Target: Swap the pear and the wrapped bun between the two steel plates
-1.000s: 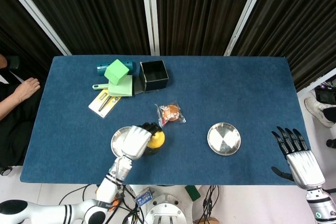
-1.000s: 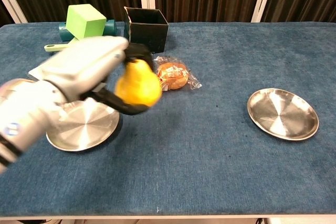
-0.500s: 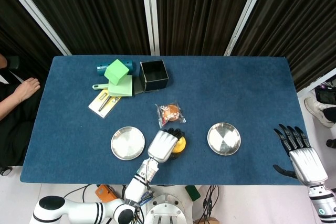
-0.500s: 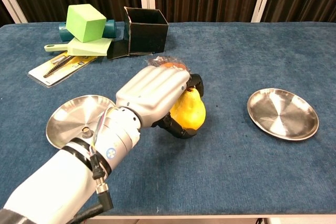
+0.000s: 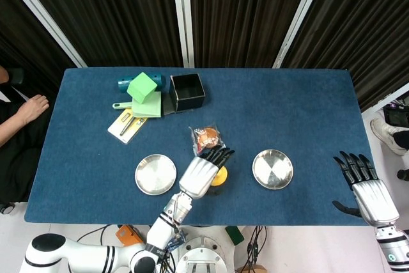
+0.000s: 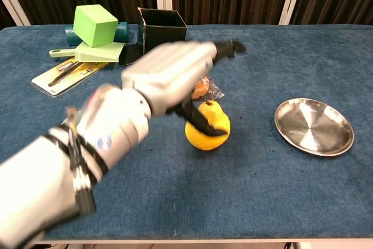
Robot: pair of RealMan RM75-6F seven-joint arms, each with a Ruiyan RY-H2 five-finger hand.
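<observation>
The yellow pear (image 5: 220, 178) (image 6: 208, 126) stands on the blue cloth between the two steel plates. My left hand (image 5: 201, 172) (image 6: 169, 71) hovers over it with fingers stretched out; only the thumb still lies against the pear's front. The wrapped bun (image 5: 206, 139) (image 6: 202, 88) lies on the cloth just beyond, partly hidden by the hand in the chest view. Both the left plate (image 5: 155, 174) and the right plate (image 5: 272, 169) (image 6: 313, 126) hold nothing. My right hand (image 5: 364, 187) hangs open off the table's front right corner.
A black open box (image 5: 186, 91) (image 6: 161, 32), a green cube (image 5: 142, 86) (image 6: 95, 24) on a green pad and a carded tool (image 5: 126, 126) (image 6: 67, 74) stand at the back left. A person's hand (image 5: 29, 108) rests beside the table's left edge.
My left hand carried the pear from above the left plate to the right, set it on the cloth between the plates and spread its fingers. The right hand barely moved.
</observation>
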